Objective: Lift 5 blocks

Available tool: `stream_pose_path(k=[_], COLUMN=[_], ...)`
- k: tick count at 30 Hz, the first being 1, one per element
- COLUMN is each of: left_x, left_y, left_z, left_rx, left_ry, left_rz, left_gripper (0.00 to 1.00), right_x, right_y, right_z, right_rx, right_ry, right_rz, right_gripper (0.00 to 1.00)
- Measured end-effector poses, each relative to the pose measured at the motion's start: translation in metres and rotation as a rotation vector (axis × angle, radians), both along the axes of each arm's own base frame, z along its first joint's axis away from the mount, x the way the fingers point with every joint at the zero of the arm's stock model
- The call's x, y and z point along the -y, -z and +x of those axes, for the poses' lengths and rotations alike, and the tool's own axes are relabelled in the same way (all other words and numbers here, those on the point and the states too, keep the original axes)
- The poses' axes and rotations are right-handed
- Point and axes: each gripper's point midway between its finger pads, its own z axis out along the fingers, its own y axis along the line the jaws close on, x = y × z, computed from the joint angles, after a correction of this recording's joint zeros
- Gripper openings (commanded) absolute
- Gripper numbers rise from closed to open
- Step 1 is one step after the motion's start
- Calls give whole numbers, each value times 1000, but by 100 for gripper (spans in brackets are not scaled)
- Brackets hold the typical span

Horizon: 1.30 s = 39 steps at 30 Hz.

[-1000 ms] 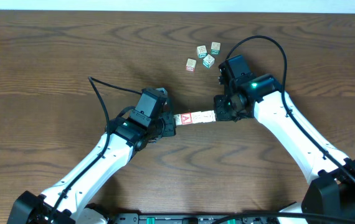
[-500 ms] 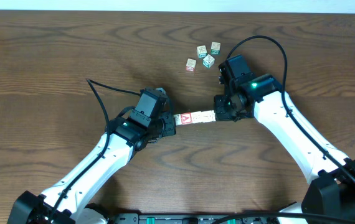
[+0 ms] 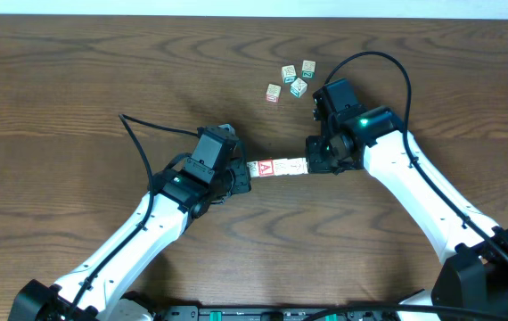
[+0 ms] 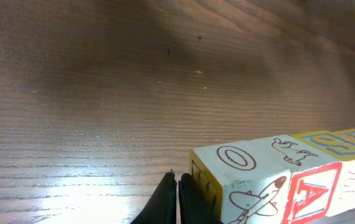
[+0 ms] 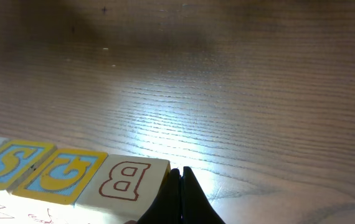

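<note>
Squeeze on row of cream wooden alphabet cubes [image 3: 277,168], mid-worktop.
Pressed-together left fingers [image 4: 165,205] and right fingers [image 5: 193,205] butt its ends; next likely needs an even, synchronized lowering.

You're looking at a robot lab bench: two jointed white arms [image 3: 414,178] reach in from the frame's bottom edge over a dark wood-grain table [image 3: 58,71]

Overhead: even, sharp. Wrist cams: glare on table [image 5: 165,124], soft shadow up top, near blocks [image 5: 59,168] slightly blurred.
</note>
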Motion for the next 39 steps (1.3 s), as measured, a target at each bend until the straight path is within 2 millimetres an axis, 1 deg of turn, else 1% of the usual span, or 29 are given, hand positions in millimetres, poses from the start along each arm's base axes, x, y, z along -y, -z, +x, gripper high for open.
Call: stream_pose_path(k=[14,39], left_x=[2,2], left_y=[2,2], left_z=[-3,-3], left_rx=[12,15], left_ry=[6,5], left_rz=[37,38], left_gripper=[7,7], right_x=[0,0], right_y=[0,0], right_z=[1,1], right_rx=[3,3], right_ry=[0,0], right_rz=[0,1], right_gripper=[1,1])
